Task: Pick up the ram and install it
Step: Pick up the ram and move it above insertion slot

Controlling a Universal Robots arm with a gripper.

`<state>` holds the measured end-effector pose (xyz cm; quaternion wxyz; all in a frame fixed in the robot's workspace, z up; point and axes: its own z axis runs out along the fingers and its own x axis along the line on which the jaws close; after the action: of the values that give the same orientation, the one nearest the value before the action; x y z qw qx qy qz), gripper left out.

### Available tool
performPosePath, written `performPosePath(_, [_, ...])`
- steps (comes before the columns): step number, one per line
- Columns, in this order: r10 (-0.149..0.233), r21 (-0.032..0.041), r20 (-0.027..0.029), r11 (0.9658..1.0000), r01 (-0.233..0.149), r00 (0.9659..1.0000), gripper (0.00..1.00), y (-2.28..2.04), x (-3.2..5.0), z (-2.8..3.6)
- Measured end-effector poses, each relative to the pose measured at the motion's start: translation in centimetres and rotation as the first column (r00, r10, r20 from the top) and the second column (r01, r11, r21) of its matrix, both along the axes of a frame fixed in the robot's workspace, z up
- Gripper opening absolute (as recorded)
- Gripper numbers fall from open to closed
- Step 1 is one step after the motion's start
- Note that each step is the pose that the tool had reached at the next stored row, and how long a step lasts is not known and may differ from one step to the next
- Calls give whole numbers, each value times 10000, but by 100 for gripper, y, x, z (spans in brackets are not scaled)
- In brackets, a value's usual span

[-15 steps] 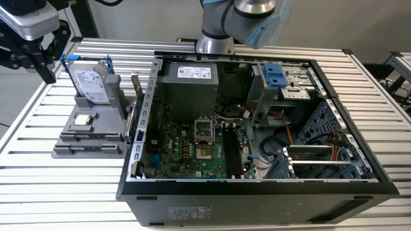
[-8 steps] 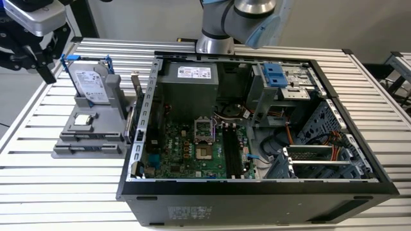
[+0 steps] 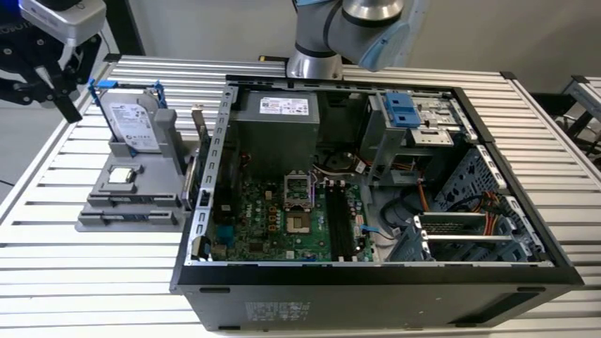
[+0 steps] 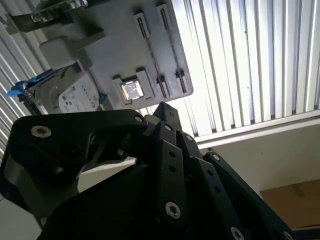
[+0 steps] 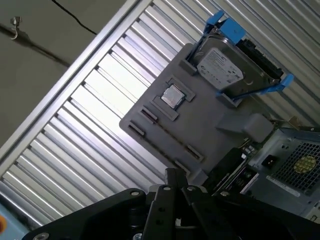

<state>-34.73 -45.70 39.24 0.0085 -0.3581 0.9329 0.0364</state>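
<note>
Over slatted metal table (image 3: 94, 267), hovers with gripper (image 5: 174, 175) clenched on nothing, apart from ram (image 5: 234, 166) standing on edge beyond jaws, in clips of grey fixture (image 5: 200, 130) beside open computer case (image 3: 376, 282), with pickup and seating in memory slots (image 3: 340, 224) both undone.

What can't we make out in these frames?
Ram: exterior view, thin dark strips in the holder's clips; first wrist view, thin edge-on lines on top of the holder.
Ram slots: exterior view, latches too small to tell.
Holder's near edge: first wrist view, hidden by the gripper.
Arm: exterior view, cut off by the top edge.
</note>
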Motion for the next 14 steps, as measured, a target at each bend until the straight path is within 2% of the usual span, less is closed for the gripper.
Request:
performPosePath(4, [714,0,89,9974,-714,9974,0,0,1,1])
performPosePath(6, [1050,-1,166,9945,-1050,9943,0,0,0,0])
performPosePath(8, [1359,-10,266,9907,-1359,9904,0,0,1,0])
performPosePath(10, [1670,-24,382,9860,-1670,9852,0,0,0,0])
performPosePath(12, [1997,-42,477,9798,-1998,9787,0,0,1,0])
performPosePath(14, [2342,-51,519,9722,-2343,9708,0,0,1,-1])
